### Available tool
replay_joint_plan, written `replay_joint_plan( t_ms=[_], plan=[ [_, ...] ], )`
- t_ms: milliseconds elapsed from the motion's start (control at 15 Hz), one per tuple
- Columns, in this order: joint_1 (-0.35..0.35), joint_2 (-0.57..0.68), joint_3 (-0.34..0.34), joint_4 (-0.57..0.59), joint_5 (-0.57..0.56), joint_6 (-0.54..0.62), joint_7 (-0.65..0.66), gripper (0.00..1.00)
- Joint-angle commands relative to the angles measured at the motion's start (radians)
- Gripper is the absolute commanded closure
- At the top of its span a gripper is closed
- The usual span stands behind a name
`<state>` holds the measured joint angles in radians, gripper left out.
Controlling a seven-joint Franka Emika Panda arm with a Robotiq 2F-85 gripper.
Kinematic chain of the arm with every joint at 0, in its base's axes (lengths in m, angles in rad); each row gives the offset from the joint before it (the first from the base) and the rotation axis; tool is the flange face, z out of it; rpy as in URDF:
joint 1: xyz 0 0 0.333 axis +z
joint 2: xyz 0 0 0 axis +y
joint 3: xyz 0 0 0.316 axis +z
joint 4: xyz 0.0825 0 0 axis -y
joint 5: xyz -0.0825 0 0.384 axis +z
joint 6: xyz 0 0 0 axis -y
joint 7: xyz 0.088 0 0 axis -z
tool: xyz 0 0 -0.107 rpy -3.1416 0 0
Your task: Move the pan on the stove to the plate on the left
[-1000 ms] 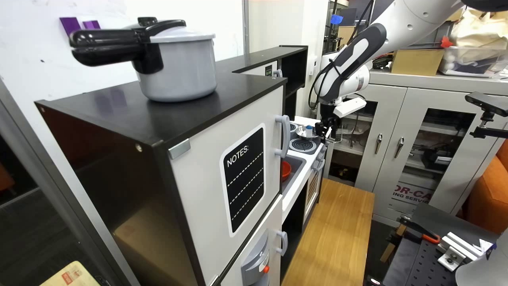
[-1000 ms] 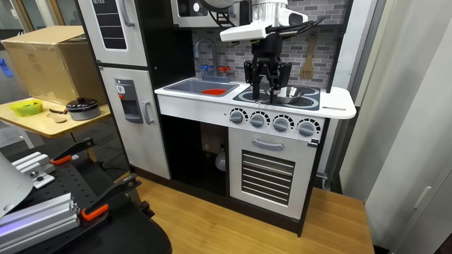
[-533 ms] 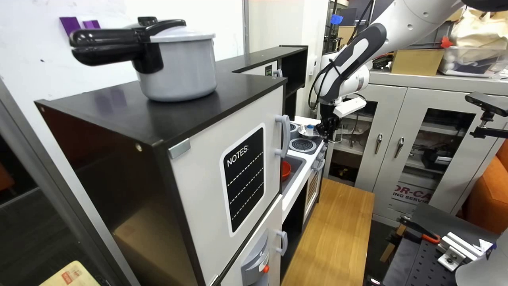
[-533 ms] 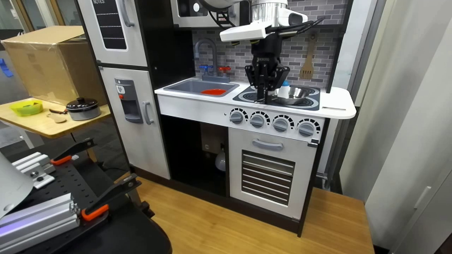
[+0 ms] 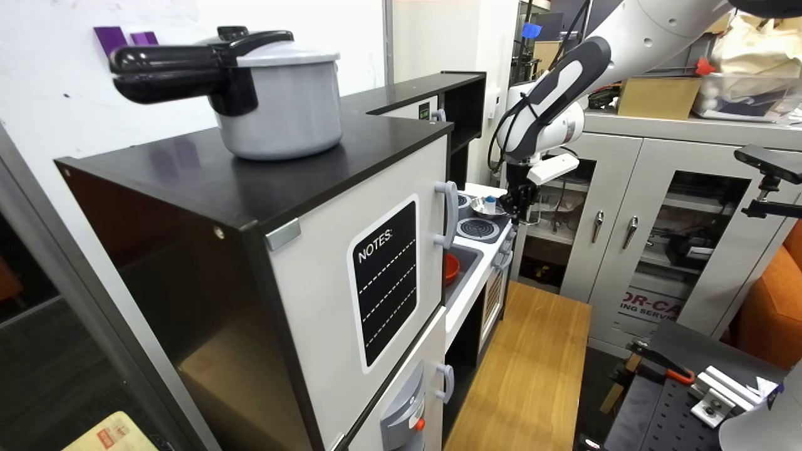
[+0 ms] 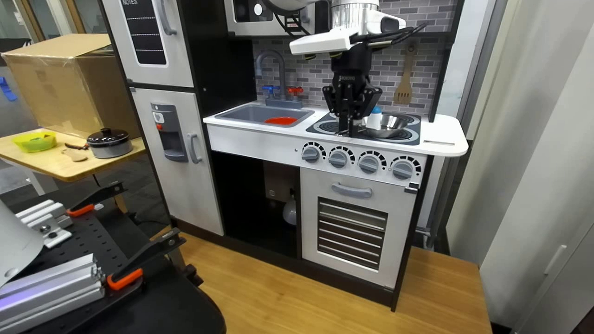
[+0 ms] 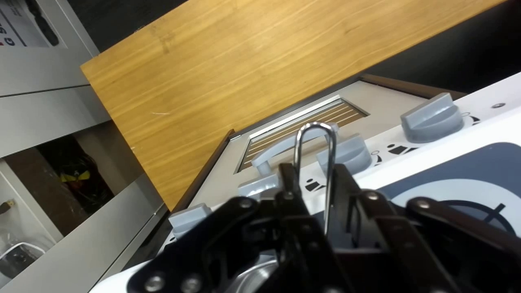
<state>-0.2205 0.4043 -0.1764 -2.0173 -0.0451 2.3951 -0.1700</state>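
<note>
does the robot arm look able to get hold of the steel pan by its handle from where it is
Probably yes: in the wrist view the wire handle lies inside the pincer, which looks closed on it, with nothing visible blocking the grip.

Your robot's arm (image 5: 658, 34) is white and rounded with black trim (image 5: 598, 53), a silvery ring (image 6: 351, 18), looping black cables (image 6: 407, 32) and a black, jointed hand (image 7: 313, 173) studded with shiny screws (image 7: 154, 283).
</note>
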Motion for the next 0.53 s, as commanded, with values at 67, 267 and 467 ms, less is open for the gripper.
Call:
replay_joint_plan(
  t_ms=[67, 267, 467],
  plan=[
    [-0.002, -0.020, 0.002, -0.012, -0.022, 0.024, -0.003, 0.94],
    [0.001, -0.035, 0.008, -0.016, -0.024, 0.052, -0.013, 0.94],
    [0.005, -0.045, 0.012, -0.018, -0.024, 0.073, -0.016, 0.94]
  ],
)
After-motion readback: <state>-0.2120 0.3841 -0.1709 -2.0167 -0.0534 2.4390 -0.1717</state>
